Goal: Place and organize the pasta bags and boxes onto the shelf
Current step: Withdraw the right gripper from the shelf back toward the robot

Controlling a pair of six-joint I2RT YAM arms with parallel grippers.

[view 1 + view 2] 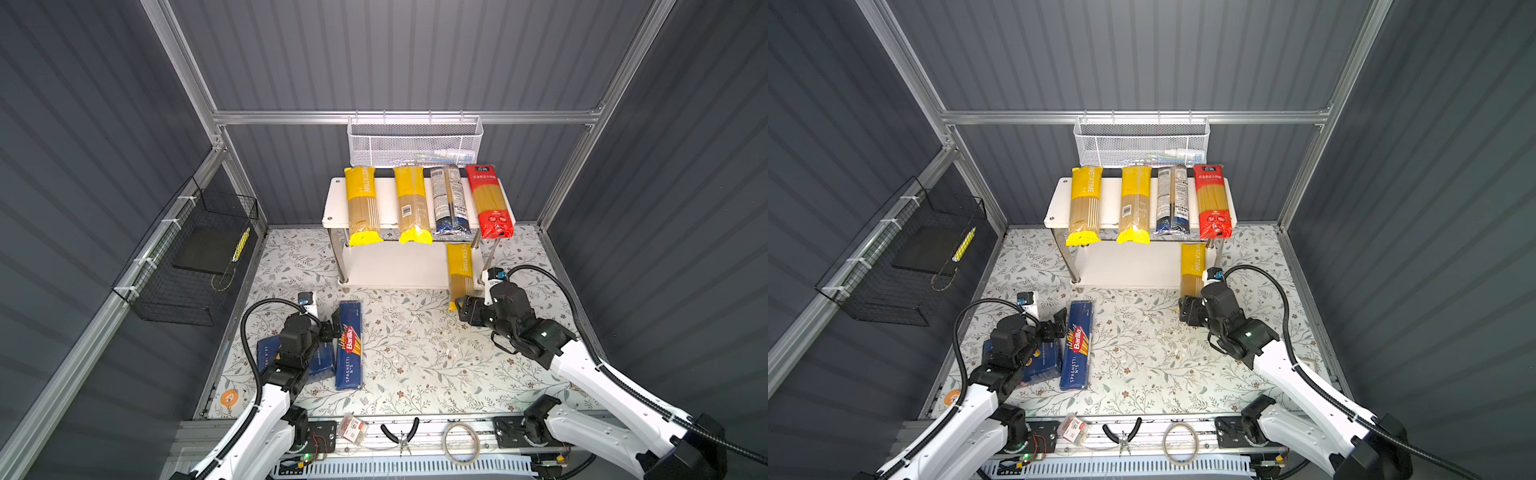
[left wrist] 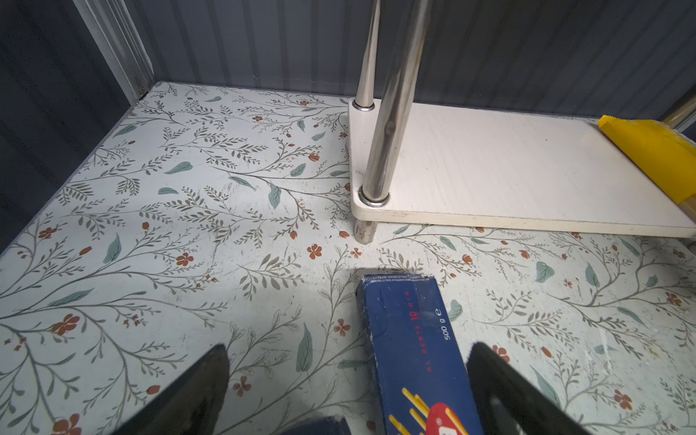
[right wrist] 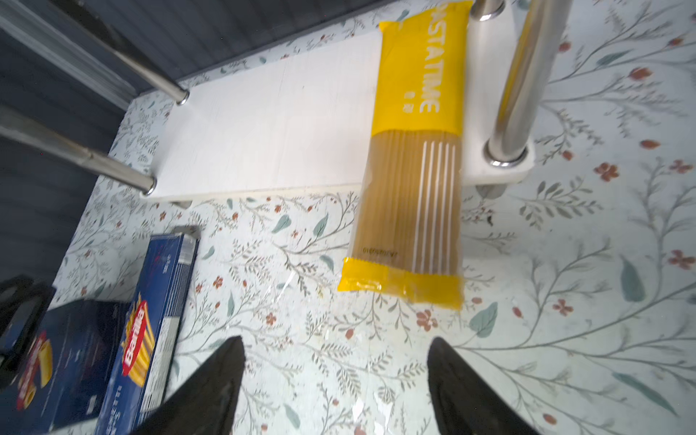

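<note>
Toward the left front corner of the worktop (image 1: 415, 365), a second Barilla box (image 1: 266, 353) half hidden under the arm; just beside it, lying flat, the Barilla spaghetti box (image 1: 349, 345). Left gripper (image 2: 350, 345) spread astride that box near its far end, not clamped, one finger close to its side. Risk here: closing off-centre and shoving the box sideways rather than seizing it. On the shelf's top tier (image 1: 332, 203), side by side, a yellow Pastatime bag (image 1: 361, 203), a second yellow bag (image 1: 411, 203), a clear blue-ended bag (image 1: 449, 199) and a red bag (image 1: 488, 199), all overhanging the front edge; liable to slide off if clipped by an arm reaching underneath. On the lower tier (image 1: 395, 266), at its right end beside the front post, a third Pastatime bag (image 3: 410, 169), near end jutting past the front edge. Right gripper (image 3: 335, 341) open wide and empty, just short of it. Apt to tip out unless pushed further in.
</note>
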